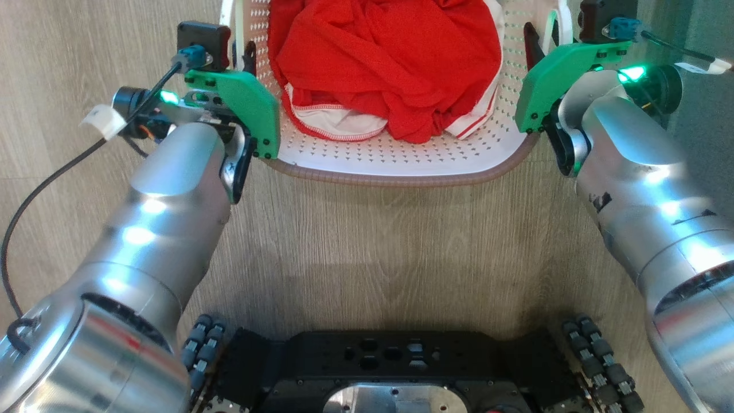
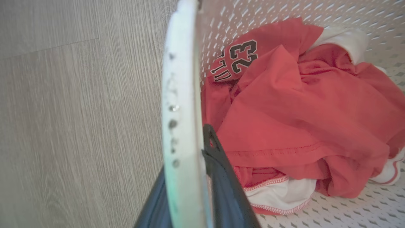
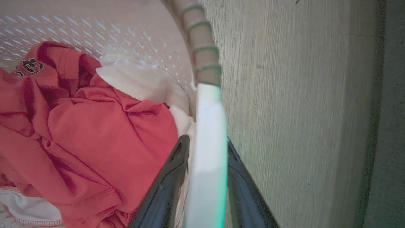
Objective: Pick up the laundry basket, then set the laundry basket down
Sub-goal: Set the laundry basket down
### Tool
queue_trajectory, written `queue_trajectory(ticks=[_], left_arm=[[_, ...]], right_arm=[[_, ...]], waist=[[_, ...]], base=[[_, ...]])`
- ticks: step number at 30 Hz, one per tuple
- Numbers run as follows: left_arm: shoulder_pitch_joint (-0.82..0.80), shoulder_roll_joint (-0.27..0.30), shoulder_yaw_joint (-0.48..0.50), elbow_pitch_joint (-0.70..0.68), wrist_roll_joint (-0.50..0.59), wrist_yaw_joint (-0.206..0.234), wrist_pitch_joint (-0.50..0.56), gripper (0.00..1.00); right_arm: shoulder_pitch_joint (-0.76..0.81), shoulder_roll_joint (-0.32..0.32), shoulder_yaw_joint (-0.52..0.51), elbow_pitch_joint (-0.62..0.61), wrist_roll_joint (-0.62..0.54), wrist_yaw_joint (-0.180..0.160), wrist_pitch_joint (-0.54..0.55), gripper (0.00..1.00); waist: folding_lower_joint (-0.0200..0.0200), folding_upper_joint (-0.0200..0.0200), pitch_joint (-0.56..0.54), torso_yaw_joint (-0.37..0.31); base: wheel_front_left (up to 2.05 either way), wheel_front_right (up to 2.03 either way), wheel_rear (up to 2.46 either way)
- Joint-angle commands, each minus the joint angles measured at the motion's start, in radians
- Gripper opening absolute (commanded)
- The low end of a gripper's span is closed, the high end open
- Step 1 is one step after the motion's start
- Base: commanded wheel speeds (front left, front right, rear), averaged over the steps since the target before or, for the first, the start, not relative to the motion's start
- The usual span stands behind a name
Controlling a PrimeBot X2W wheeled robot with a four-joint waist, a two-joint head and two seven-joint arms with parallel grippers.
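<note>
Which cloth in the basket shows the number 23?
The red shirt; the white cloth under it has only red stitching, no number.

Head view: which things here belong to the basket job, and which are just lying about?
Job:
- basket
- left gripper, astride the left handle
- right gripper, astride the right handle

Just there:
- red shirt and white garment, inside the basket
- floor
- robot base
</note>
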Motion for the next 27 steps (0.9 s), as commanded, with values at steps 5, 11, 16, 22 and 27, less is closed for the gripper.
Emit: queue_trajectory(ticks=[5, 11, 16, 22, 27], left_arm=[[0.018, 0.031, 0.019, 0.019, -0.025, 0.014, -0.004, 0.96], [0.025, 0.030, 0.026, 0.026, -0.040, 0.020, -0.004, 1.00], [0.026, 0.040, 0.040, 0.010, -0.038, 0.025, -0.004, 1.00], [0.067, 0.075, 0.091, -0.102, 0.003, 0.054, -0.004, 1.00], [0.143, 0.100, 0.178, -0.256, 0.073, 0.072, -0.004, 1.00]], right_arm=[[0.027, 0.011, 0.007, -0.002, -0.007, 0.001, -0.015, 1.00], [0.012, 0.011, 0.000, -0.017, -0.015, 0.001, -0.016, 1.00], [0.009, 0.011, -0.026, -0.044, -0.041, 0.001, -0.016, 1.00], [0.034, 0.011, -0.109, -0.109, -0.111, 0.001, -0.016, 1.00], [0.098, 0.011, -0.197, -0.197, -0.199, 0.001, -0.016, 1.00]], waist=[[0.0000, 0.0000, -0.003, -0.002], [0.0000, 0.0000, -0.014, -0.009], [0.0000, 0.0000, -0.033, -0.015], [0.0000, 0.0000, -0.096, -0.022], [0.0000, 0.0000, -0.172, -0.022]], base=[[0.00, 0.00, 0.00], [0.00, 0.00, 0.00], [0.00, 0.00, 0.00], [0.00, 0.00, 0.00], [0.00, 0.00, 0.00]])
